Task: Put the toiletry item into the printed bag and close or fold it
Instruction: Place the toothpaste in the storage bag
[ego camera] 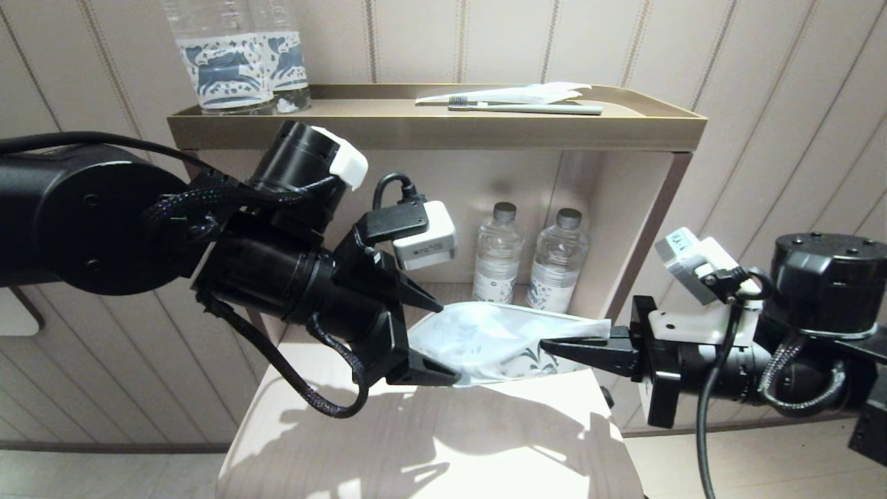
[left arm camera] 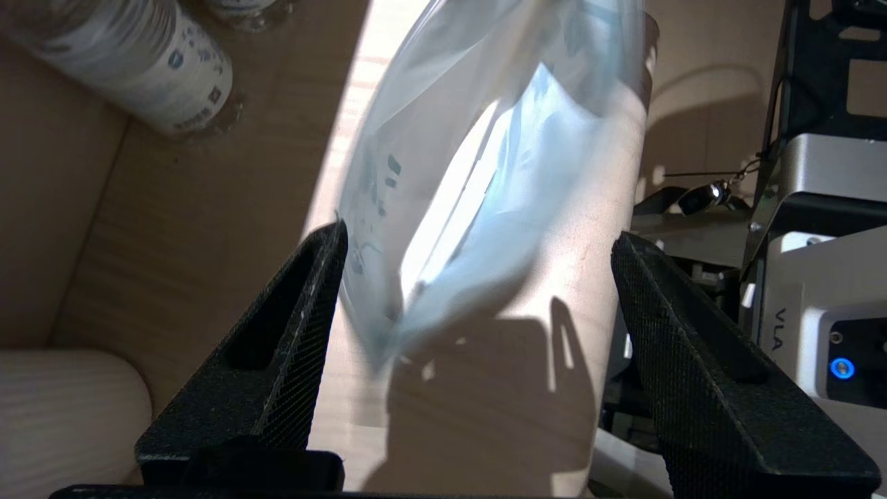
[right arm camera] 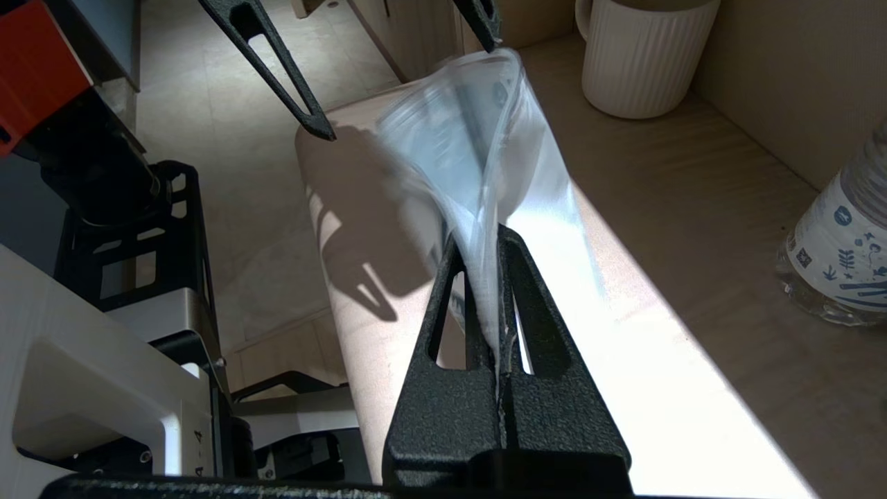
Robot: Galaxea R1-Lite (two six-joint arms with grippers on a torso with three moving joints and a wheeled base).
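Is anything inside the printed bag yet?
Nothing shows through the printed bag, held by the right claw; the left claw is open at its other end. A toothbrush lies on the top shelf. Folds hide some of the interior.

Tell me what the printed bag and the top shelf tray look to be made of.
Printed bag: thin soft plastic film, it seems, translucent milky white. Light glows through it and it sags and creases where the right gripper pinches one end. The open left gripper sits at its other end.
Top shelf tray: probably metal with a brushed brass-tone finish, judging by the thin raised rim and dull sheen.
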